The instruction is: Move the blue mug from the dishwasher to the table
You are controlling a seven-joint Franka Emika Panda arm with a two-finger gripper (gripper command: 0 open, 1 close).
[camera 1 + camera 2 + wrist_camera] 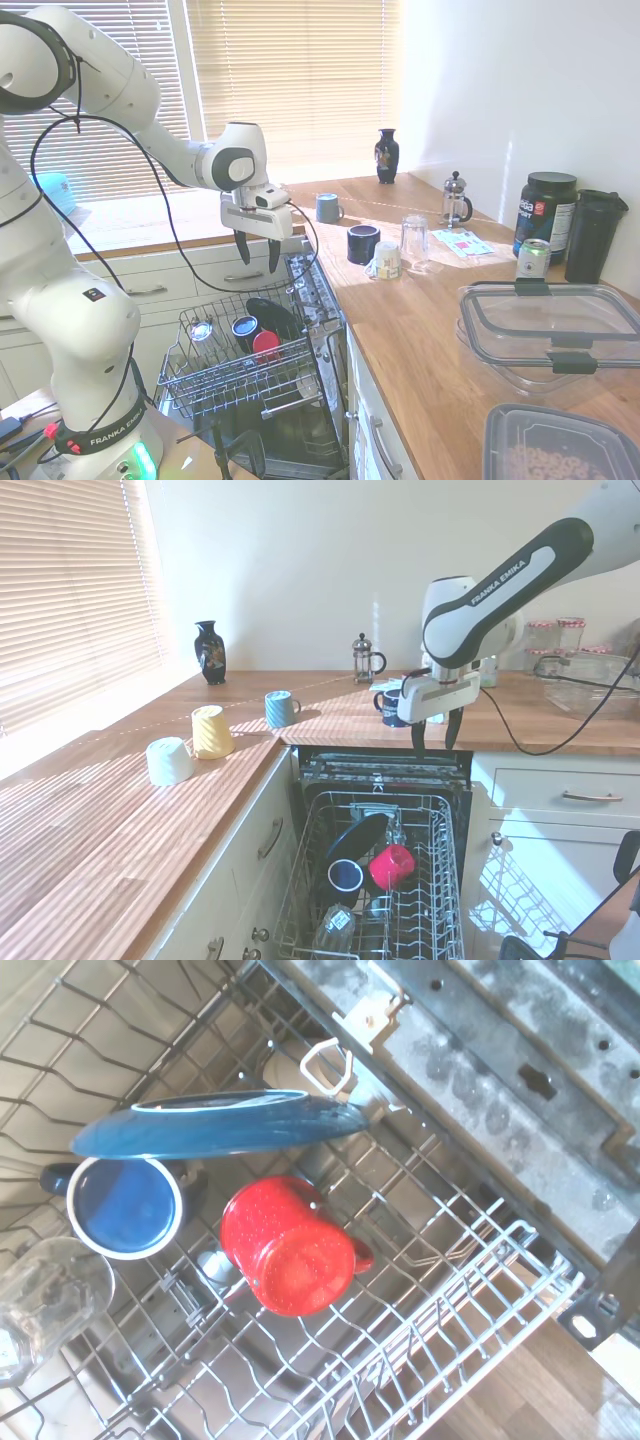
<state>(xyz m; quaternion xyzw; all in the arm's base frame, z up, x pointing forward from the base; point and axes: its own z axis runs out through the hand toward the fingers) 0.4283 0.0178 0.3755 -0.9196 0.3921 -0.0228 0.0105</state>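
Note:
The blue mug (244,328) (345,875) (125,1205) stands upside down in the pulled-out wire rack (220,385) (445,880) of the open dishwasher (318,290). It is dark navy with a pale-rimmed blue base. My gripper (257,260) (433,748) hangs open and empty well above the rack's back end, fingers pointing down. It is apart from the mug. The wooden table (430,330) (100,820) runs beside the dishwasher.
Beside the mug in the rack are a red mug (266,344) (290,1250), a dark blue plate (272,315) (220,1125) and a glass (40,1295). On the table stand another navy mug (362,243), a grey-blue mug (327,208), an upturned glass (415,240), a vase (387,155) and plastic containers (550,330).

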